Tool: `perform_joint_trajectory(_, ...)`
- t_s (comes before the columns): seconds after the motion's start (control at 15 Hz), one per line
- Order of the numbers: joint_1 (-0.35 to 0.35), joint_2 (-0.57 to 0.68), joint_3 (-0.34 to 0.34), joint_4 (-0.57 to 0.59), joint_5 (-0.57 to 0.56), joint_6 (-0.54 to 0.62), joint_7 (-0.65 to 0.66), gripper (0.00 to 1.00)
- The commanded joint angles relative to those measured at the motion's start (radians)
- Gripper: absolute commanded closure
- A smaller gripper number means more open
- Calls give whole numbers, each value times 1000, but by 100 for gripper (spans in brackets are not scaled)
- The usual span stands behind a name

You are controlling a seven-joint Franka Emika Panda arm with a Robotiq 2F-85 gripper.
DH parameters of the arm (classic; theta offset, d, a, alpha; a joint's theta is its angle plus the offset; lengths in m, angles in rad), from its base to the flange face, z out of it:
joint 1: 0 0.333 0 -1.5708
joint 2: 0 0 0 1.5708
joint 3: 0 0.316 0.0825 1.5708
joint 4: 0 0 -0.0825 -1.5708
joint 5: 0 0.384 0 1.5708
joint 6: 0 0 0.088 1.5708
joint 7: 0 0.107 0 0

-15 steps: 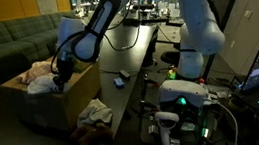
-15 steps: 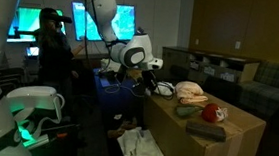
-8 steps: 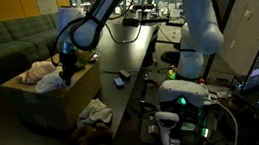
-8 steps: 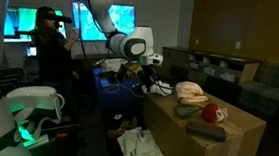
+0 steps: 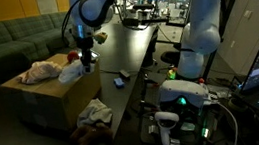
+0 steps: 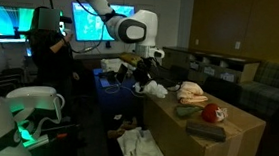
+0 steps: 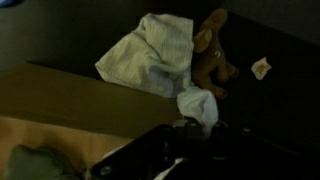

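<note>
Gripper (image 5: pixel 86 60) was clamped shut on white cloth (image 5: pixel 72 72). Cloth hung from fingers over edge of cardboard box (image 5: pixel 48 101), above dark table (image 5: pixel 127 53).

Around:
- pink cloth bundle (image 5: pixel 39 71) lay on box top
- red item (image 6: pixel 214 113) and green rag (image 6: pixel 186 111) lay further along
- crumpled cloth (image 5: pixel 95 113), brown stuffed toy (image 7: pixel 212 55) and paper scrap (image 7: pixel 261 68) lay on dark table below
- person (image 6: pixel 50 41) stood behind arm, well apart

Room: air above box was open. Table beside box was cluttered.
</note>
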Motion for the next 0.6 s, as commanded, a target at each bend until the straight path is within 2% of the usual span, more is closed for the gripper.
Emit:
perform_joint_trajectory(0.0, -30, -95, -40, -103, -11, -39, -60, 95)
perform_joint_trajectory(0.27, -53, -75, -85, -162, -72, -33, -52, 96)
perform_joint_trajectory(0.53, -70, 30, -113, -172, -116, 12, -7, 95)
